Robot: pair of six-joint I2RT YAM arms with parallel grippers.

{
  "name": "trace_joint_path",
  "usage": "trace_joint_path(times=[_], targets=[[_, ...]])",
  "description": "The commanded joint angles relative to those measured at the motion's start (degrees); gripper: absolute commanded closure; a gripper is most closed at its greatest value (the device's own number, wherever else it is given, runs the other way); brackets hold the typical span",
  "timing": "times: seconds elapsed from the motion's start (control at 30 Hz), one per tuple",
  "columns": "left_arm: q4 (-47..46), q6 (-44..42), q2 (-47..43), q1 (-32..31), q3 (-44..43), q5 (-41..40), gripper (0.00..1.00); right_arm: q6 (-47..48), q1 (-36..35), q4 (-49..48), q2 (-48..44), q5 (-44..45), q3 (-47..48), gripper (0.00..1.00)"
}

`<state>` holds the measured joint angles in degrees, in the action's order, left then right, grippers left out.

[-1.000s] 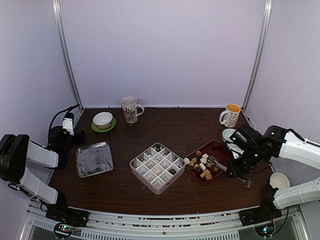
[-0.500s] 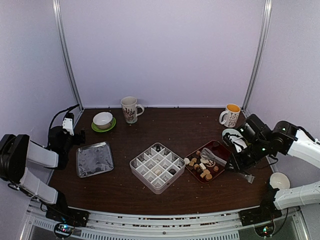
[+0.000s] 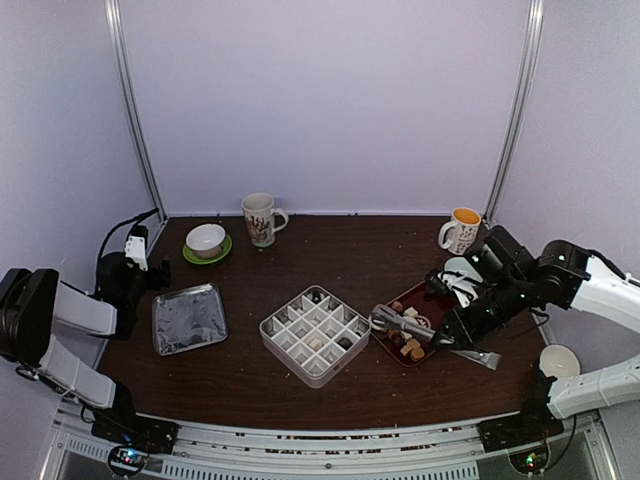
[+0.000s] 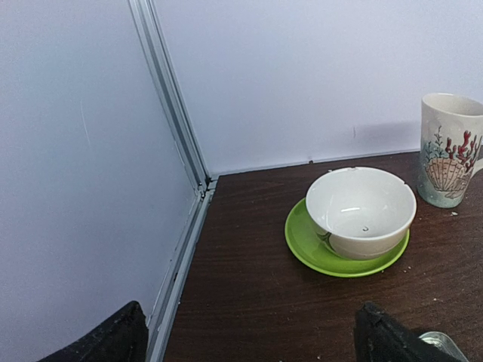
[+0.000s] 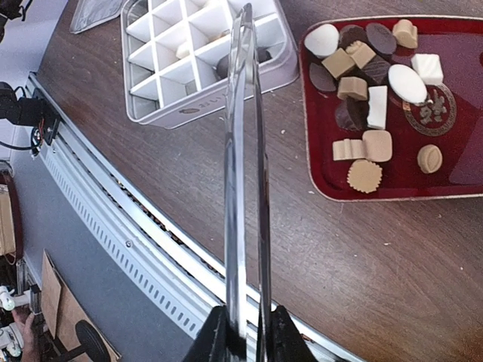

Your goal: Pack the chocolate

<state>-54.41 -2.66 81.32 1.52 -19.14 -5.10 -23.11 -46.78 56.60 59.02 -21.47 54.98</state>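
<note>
The chocolate (image 3: 408, 338) lies as small brown, tan and white pieces on a red tray (image 3: 437, 293), also in the right wrist view (image 5: 370, 83). Left of it stands a white gridded box (image 3: 315, 335) with a few pieces in its cells (image 5: 196, 105). My right gripper (image 3: 462, 335) is shut on long metal tongs (image 5: 245, 151), whose arms are squeezed nearly together. Their tips (image 3: 380, 318) hang over the gap between tray and box. Whether a piece sits in the tips is hidden. My left gripper (image 4: 249, 347) stands open and empty at the far left (image 3: 135, 255).
A metal lid (image 3: 188, 318) lies left of the box. At the back stand a white bowl on a green saucer (image 4: 361, 211), a shell mug (image 3: 260, 218) and an orange-filled mug (image 3: 462, 230). A white bowl (image 3: 557, 360) sits at the right edge.
My right arm has swung the tongs leftward, from over the middle of the red tray to its left edge beside the box. The left arm has not moved.
</note>
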Motion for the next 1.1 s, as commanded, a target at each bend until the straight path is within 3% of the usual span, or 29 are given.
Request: trace_joint_path(times=[0.0, 0.63, 1.07], targets=[[-3.28, 0.19, 0.33, 0.5, 0.06, -0.02, 0.02, 0.04, -2.68, -5.07, 2.25, -1.63, 2.76, 0.82], [-3.32, 0.2, 0.33, 0.43, 0.06, 0.01, 0.02, 1.09, -9.51, -10.01, 13.18, -1.82, 6.01, 0.81], [-3.3, 0.2, 0.33, 0.49, 0.06, 0.01, 0.02, 1.75, -11.29, -9.31, 15.51, -0.09, 6.05, 0.77]])
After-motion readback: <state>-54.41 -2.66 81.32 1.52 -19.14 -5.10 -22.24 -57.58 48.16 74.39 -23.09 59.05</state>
